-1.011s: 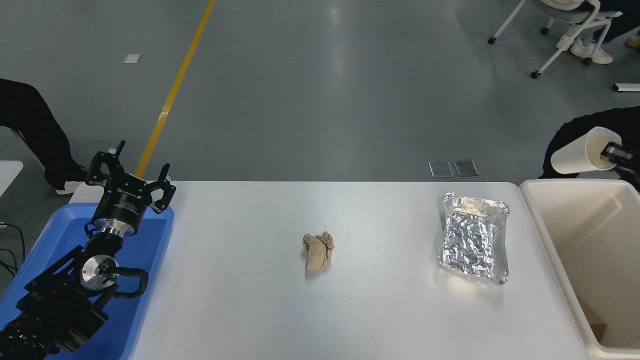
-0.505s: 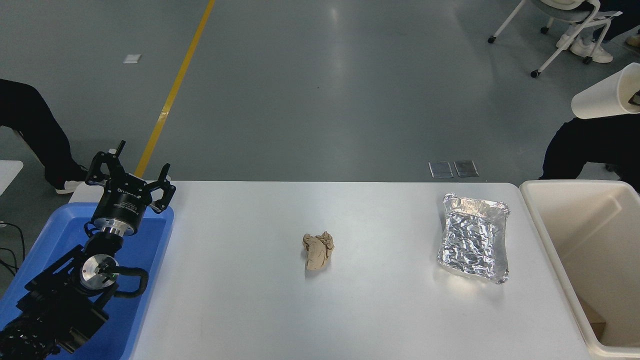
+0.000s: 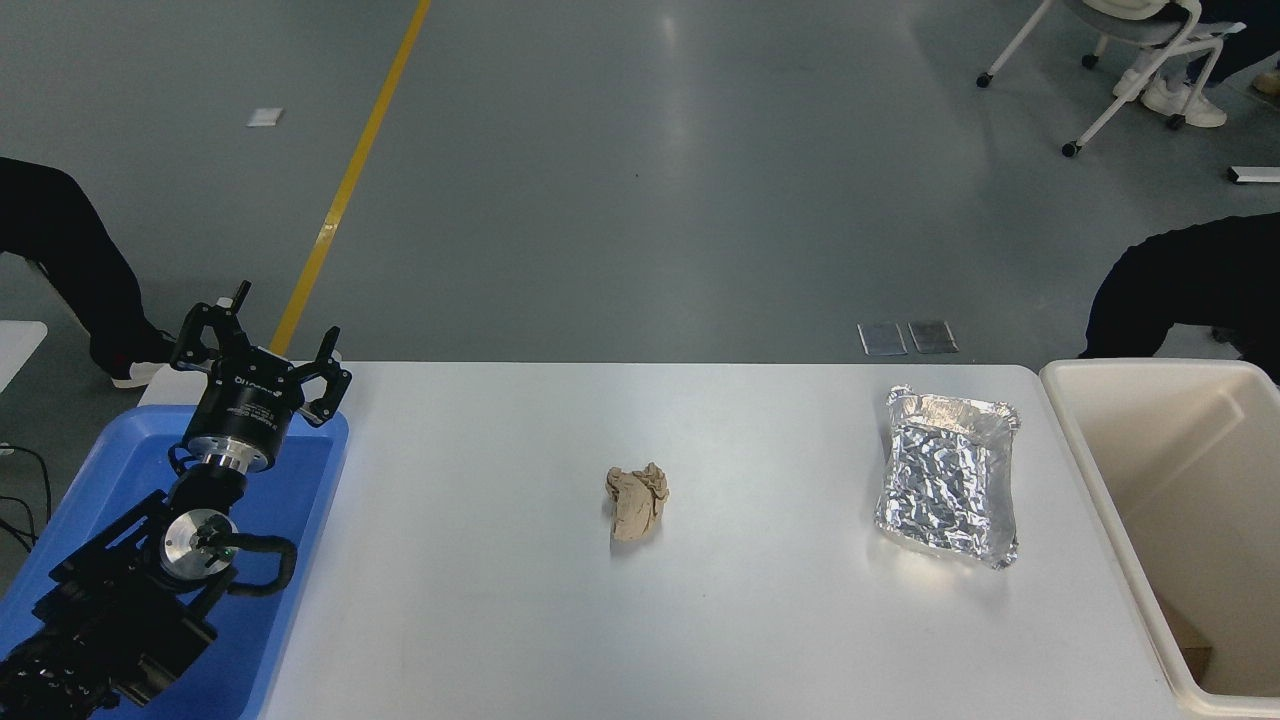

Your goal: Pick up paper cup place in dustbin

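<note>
Where the left arm comes in from the lower left corner, it rests over the blue plastic tray, and its tool stands with the black fingers spread apart, holding nothing, above the tray's far edge. The tray sits against the left end of the white counter. At the far left edge a person's dark-clothed leg stands on the grey floor, and a yellow line runs across that floor toward the counter's far left corner.

Near the middle of the counter lies a crumpled brown paper ball, alone, well apart from everything else. Farther right lies a crinkled silver foil tray (its far rim is folded and bright), near the counter's right end but not touching the bin.

Just beside the counter's right edge stands the dustbin, cream-beige with a thick rounded rim and deep smooth walls; a small brownish piece seems to lie in its bottom, though too little of it shows to tell what it is. Behind the dustbin a dark-clothed person is partly in view at the right edge, and a wheeled chair stands at the top right.

The paper cup is nowhere to be seen in this view, neither on the counter nor in the visible part of the dustbin. The right arm and its tool are out of view as well.
</note>
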`<control>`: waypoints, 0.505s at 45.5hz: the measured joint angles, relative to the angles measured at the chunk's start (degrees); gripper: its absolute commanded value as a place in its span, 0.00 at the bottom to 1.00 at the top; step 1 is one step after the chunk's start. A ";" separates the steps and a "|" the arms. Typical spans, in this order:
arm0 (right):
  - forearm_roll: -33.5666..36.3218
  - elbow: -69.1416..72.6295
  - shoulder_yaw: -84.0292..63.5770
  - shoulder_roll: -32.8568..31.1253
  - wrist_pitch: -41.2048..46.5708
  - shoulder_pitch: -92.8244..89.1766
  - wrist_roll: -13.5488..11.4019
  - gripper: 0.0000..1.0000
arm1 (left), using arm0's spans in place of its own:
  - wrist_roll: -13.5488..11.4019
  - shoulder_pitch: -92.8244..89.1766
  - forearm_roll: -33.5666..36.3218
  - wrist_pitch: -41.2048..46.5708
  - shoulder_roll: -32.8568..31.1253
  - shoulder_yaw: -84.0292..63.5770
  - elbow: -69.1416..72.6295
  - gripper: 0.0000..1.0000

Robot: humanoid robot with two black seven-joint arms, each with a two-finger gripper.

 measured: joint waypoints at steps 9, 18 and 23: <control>2.59 -5.72 10.44 0.64 -2.69 -12.65 -1.46 0.00 | 0.00 0.00 -0.01 0.00 0.00 0.00 0.01 0.99; 3.42 -9.96 20.25 3.13 -6.13 -23.79 -1.92 0.00 | 0.00 0.00 0.02 -0.01 0.00 0.00 0.01 0.99; 3.73 -11.60 24.13 5.29 -8.24 -28.97 -2.06 0.00 | 0.00 0.00 0.01 -0.04 0.00 0.00 0.00 0.99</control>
